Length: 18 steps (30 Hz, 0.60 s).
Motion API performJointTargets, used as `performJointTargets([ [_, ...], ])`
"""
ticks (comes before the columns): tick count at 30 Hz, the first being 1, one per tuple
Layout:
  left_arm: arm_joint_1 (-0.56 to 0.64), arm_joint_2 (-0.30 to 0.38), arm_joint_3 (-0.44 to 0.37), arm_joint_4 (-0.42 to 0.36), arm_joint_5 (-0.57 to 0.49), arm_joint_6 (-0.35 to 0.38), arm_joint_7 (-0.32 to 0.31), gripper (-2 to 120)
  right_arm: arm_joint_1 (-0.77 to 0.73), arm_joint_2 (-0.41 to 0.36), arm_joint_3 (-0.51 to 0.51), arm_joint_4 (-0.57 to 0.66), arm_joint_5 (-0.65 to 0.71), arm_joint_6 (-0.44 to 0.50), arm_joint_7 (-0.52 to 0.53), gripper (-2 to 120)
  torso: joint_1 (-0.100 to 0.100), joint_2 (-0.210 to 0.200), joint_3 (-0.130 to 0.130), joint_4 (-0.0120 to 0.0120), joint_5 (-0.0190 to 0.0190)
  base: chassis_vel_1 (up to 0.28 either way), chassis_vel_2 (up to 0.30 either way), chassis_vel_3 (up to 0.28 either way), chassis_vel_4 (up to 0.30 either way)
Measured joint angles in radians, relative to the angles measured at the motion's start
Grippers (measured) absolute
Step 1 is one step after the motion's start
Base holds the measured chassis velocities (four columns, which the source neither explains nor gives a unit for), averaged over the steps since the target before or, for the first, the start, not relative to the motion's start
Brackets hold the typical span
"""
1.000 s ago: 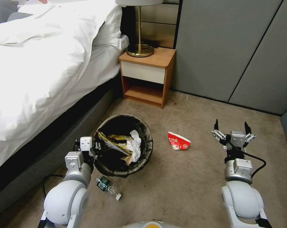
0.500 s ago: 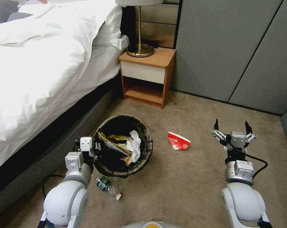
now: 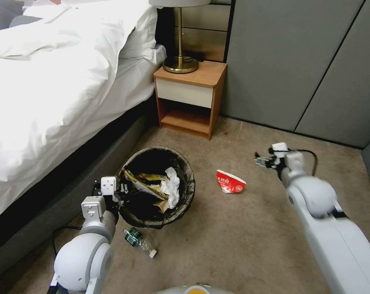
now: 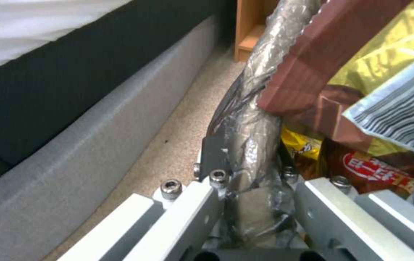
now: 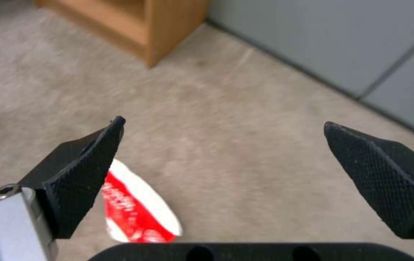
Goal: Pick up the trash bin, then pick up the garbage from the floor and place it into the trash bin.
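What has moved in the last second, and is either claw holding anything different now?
The right claw has swung forward and toward the robot's left, turning sideways, and now hangs open above the floor near the red-and-white carton, gripping nothing. The left claw stays clamped on the trash bin's bagged rim. The bin, carton and clear bottle have barely shifted.

The right gripper has swung forward and leftward toward the red-and-white carton.

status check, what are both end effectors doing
Left end effector shut on trash bin rim. Right end effector open, above floor near red-and-white carton. Clear bottle on floor. Nothing blocking.
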Motion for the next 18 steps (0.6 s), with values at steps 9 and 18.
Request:
performJointTargets([
  [9,0.001,0.002,-0.014,0.013,0.0,0.001,0.001,0,0.188,0.016,-0.174,-0.276,-0.048,0.003,-0.116,100,0.0,0.0,0.0,0.0,-0.0001,0.0,0.0,0.0,0.0],
  [18,0.003,-0.011,-0.013,0.024,0.011,-0.005,0.004,0,0.317,0.035,-0.316,-0.47,-0.142,0.011,-0.272,100,0.0,0.0,0.0,-0.0002,-0.0001,0.0,0.0,0.0,0.0],
])
